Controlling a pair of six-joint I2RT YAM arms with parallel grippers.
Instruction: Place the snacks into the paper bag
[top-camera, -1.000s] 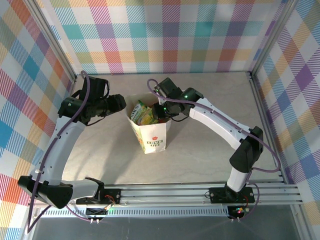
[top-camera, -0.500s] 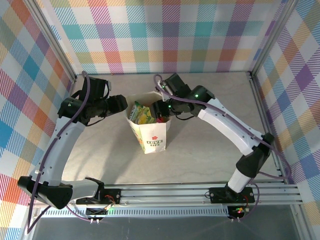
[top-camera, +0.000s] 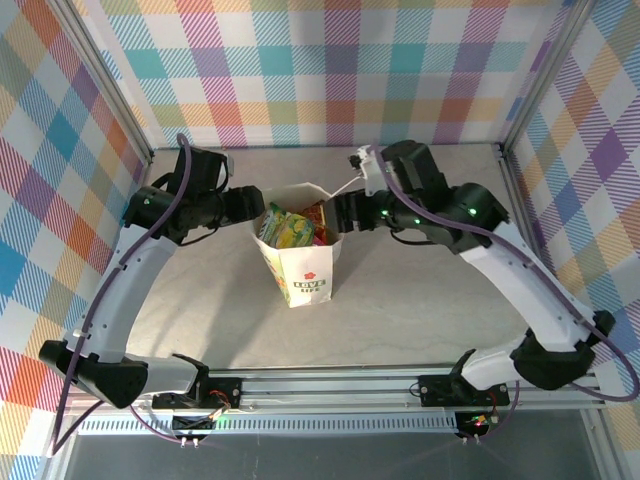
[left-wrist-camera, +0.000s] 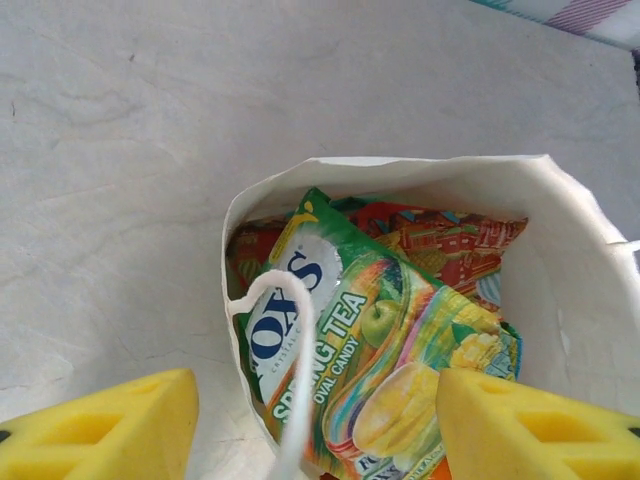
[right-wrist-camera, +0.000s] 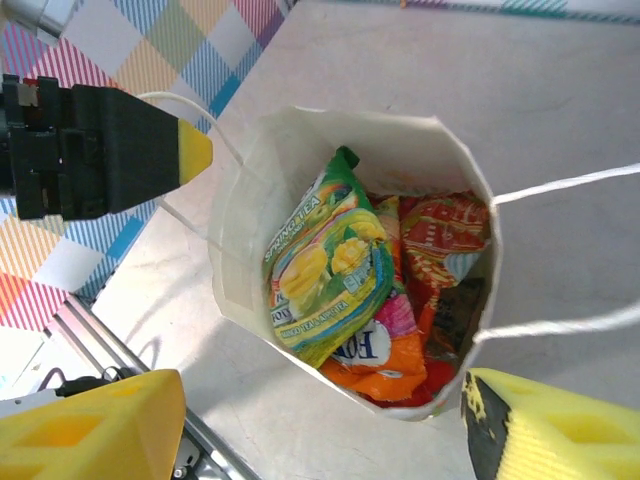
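**Location of items.** The paper bag (top-camera: 300, 272) stands upright in the middle of the table (top-camera: 420, 300), mouth open. The snacks (right-wrist-camera: 372, 300) are inside it. A green-yellow packet (left-wrist-camera: 385, 350) lies on top, leaning toward the left wall. A red packet (right-wrist-camera: 447, 233) is behind it on the far-right side, and an orange packet (right-wrist-camera: 378, 357) is beneath. The remaining packets cannot be counted from these views. No packet is seen on the table.

**End effectors.** The left gripper (left-wrist-camera: 318, 432) is at the bag's left rim with its fingers spread wide. One finger is outside the wall and the other over the bag's interior, so the paper edge and a loop of cord handle (left-wrist-camera: 288, 385) lie between them, unpinched. It holds nothing. The right gripper (right-wrist-camera: 325, 430) is just beside the bag's far-right rim. Its fingers are also spread wide, and it holds nothing.

**Assessment.** Loading appears complete or close to it. The step in hand is judged to be clearing the arms from the bag.

**Recommended execution.**
- Keep both sets of fingers fully spread while retreating.
- Lift the right arm before moving it sideways, because the two strands of the cord handle on the right side (right-wrist-camera: 560, 180) stretch toward it and could snag.
- Back the left arm straight off the rim, leftward, so the cord loop slips free rather than dragging the wall.

**Risk.** The bag is light and tall, and a caught cord would likely tip it and spill the contents.
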